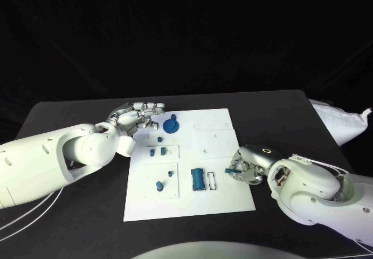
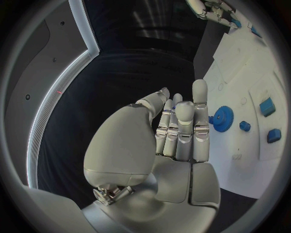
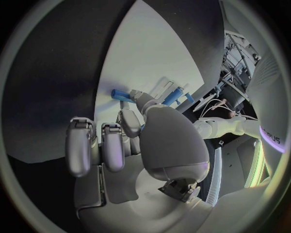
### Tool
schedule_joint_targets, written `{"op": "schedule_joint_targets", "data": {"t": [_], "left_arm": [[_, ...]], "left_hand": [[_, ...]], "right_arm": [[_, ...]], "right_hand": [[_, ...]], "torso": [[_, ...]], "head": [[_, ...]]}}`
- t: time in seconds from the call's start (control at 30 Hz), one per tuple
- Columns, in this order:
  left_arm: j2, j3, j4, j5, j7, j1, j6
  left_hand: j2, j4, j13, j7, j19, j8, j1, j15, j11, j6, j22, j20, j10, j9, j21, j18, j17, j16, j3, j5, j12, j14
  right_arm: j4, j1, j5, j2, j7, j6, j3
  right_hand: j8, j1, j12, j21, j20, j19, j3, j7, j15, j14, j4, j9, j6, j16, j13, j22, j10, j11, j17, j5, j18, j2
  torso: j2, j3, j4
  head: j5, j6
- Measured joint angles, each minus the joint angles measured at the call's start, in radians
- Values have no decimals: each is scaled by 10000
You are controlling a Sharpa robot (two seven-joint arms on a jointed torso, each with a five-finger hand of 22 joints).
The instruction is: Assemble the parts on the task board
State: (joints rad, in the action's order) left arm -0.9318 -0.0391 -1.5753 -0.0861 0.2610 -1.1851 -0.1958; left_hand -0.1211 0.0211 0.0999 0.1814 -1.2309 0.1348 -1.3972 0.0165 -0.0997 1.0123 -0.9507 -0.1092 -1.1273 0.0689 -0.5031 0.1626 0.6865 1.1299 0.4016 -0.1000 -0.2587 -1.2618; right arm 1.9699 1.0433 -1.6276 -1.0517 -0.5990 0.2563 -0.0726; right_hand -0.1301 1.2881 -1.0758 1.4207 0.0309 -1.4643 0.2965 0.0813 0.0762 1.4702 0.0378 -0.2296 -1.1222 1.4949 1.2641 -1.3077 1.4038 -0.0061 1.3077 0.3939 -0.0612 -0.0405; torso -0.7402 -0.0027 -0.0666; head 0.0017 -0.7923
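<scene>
The white task board point(image 1: 221, 199) lies mid-table. My right hand point(image 1: 250, 163) hovers at its right edge and pinches a small blue peg point(image 1: 232, 171); in the right wrist view the peg point(image 3: 120, 94) sticks out past the fingertips point(image 3: 138, 98) over the board point(image 3: 152, 53). My left hand point(image 1: 140, 115) is at the board's far left corner, holding nothing, its fingers point(image 2: 182, 126) straight and close together beside the blue gear point(image 1: 172, 127) point(image 2: 223, 117). On the board lie a long blue block point(image 1: 198, 179), a thin peg point(image 1: 211, 181), two small blocks point(image 1: 158, 151) and further small pieces point(image 1: 159, 186).
A white bag point(image 1: 342, 121) lies at the table's far right edge. Black tabletop point(image 1: 77, 113) surrounds the board on all sides. My right hand point(image 2: 213, 10) appears far across the board in the left wrist view.
</scene>
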Motion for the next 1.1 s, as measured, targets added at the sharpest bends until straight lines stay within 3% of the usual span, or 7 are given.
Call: {"op": "schedule_joint_targets", "data": {"t": [0.2, 0.47, 0.6, 1.1], "left_arm": [[-3, 0, -9, 0, 51, 0, -27], [-20, 0, -38, -4, 167, 1, -105], [-25, 0, -47, -6, 215, 1, -150], [-19, 1, -66, -9, 284, 1, -207]], "left_hand": [[0, -27, 0, 0, 36, 0, 0, 0, 0, 0, 12, -36, 0, 0, 0, 1, 1, 0, -27, 0, 0, 0], [0, -27, 0, -1, 36, 0, 0, 0, 0, 0, 12, -36, 0, 0, 0, 0, 24, 0, -27, 0, 0, -1], [0, -27, 0, -1, 37, 0, 0, 0, 0, 0, 11, -36, 0, 0, 0, 1, 23, 0, -27, 0, 0, 0], [0, -27, 0, -2, 36, 0, 0, 0, 0, 1, 10, -36, 0, 0, -1, 0, 22, 0, -27, 0, 0, 0]], "right_arm": [[140, 99, 1489, -96, -71, 482, 2], [217, 117, 2764, 31, -91, 738, 2], [223, 120, 3124, 205, -93, 771, 0], [73, 122, 3752, 738, -91, 743, 0]], "right_hand": [[-6, -662, 0, 0, 0, 0, 268, -49, 29, -1, 332, -167, -49, 0, 25, 1, 70, -1, -1, 53, 1, -164], [-50, -970, -206, 0, 0, 0, 256, -68, 30, -1, 455, -250, -112, 5, 189, 2, 148, -9, -2, 392, 1, -443], [-11, -1174, -306, 47, 0, 0, 178, -67, 30, -1, 556, -264, -143, 42, 261, 2, 213, -2, -2, 651, 1, -436], [-8, -1363, -607, 86, 0, 0, 59, -131, 29, -2, 676, -296, -277, 80, 440, 4, 314, -46, -3, 652, 1, -481]], "torso": [[0, -7, -12], [0, -6, -16], [0, -6, -16], [5, -2, -14]], "head": [[19, -22], [43, -78], [52, -92], [96, -93]]}}
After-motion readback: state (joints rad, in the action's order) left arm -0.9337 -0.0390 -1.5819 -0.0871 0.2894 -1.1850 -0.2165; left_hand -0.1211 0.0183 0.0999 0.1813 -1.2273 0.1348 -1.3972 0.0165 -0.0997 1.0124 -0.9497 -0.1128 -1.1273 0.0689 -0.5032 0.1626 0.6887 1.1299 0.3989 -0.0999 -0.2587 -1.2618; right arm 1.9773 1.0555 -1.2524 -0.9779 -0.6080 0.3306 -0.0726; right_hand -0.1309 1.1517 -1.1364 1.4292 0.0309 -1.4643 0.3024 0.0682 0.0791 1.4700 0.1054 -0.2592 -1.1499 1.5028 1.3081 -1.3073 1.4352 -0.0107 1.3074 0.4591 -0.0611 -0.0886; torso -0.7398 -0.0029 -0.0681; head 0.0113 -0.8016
